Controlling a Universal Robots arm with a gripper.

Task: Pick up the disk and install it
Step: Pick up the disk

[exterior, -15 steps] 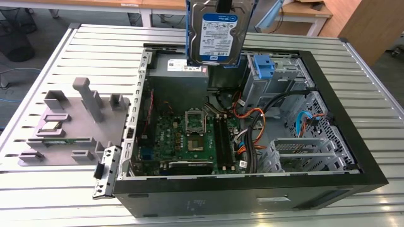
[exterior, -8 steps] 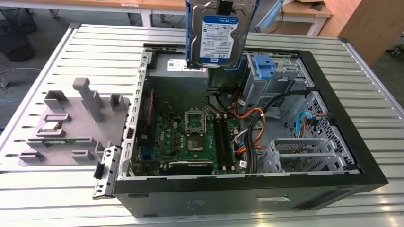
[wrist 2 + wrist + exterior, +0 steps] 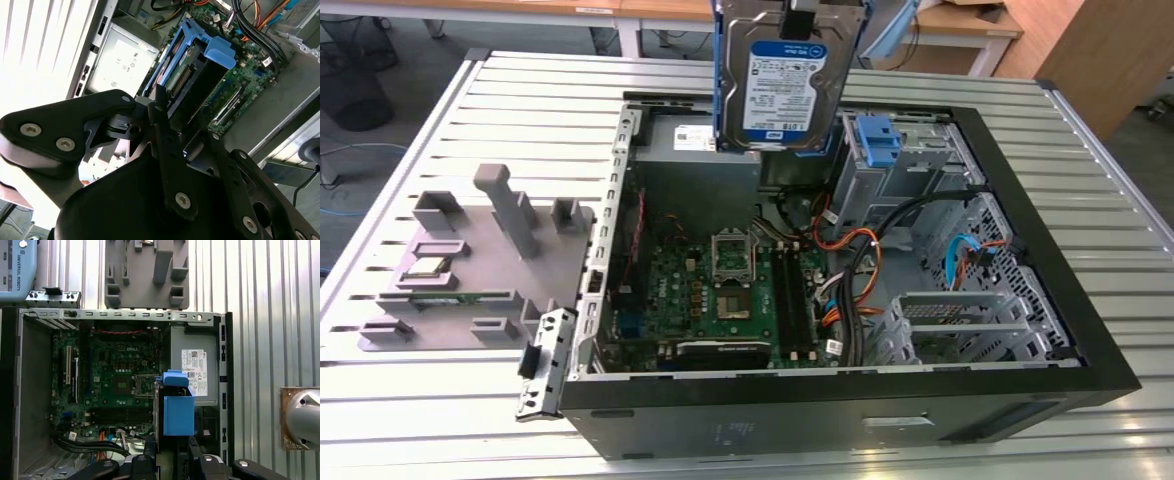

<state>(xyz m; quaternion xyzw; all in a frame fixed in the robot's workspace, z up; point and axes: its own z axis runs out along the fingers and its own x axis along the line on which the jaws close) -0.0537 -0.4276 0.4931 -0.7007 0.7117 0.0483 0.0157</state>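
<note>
Table (image 3: 1094, 150) of slatted metal carries an open black computer case (image 3: 854, 425), which lies on its side. At the exterior view's left of the case lies a grey fixture plate (image 3: 480, 270). Inside the case are the green motherboard (image 3: 720, 290) and the grey power supply (image 3: 678, 135). The disk (image 3: 787, 85) hangs upright above the case, over the place between the power supply and the drive cage (image 3: 894, 170). The gripper (image 3: 170, 447) has its fingers clamped on the upper end of the disk.
</note>
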